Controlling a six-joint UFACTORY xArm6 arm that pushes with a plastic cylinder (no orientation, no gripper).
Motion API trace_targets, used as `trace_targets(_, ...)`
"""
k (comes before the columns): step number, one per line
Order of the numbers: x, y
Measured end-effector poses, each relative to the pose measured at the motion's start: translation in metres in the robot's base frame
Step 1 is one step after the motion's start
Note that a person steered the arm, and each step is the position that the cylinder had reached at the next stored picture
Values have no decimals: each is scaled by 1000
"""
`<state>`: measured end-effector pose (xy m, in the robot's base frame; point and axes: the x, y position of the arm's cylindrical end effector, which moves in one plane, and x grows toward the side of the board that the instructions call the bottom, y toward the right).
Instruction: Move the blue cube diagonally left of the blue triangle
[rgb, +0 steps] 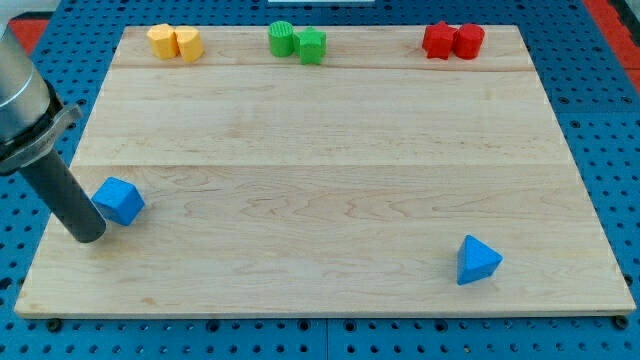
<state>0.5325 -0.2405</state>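
The blue cube (120, 200) sits near the board's left edge, about halfway down. The blue triangle (478, 260) lies at the view's lower right, far from the cube. My tip (88, 237) rests on the board just below and to the left of the blue cube, close to it or touching its lower left side. The dark rod rises up and left from the tip to the arm at the view's left edge.
Along the top edge of the wooden board (330, 150) stand two yellow blocks (175, 43), two green blocks (298, 42) and two red blocks (453, 41). A blue pegboard table (610, 120) surrounds the board.
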Motion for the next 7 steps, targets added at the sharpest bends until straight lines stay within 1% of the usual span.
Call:
trace_targets(1, -10, 6)
trace_targets(2, -63, 46)
trace_targets(3, -75, 68)
trace_targets(6, -79, 101)
trace_targets(7, -79, 70)
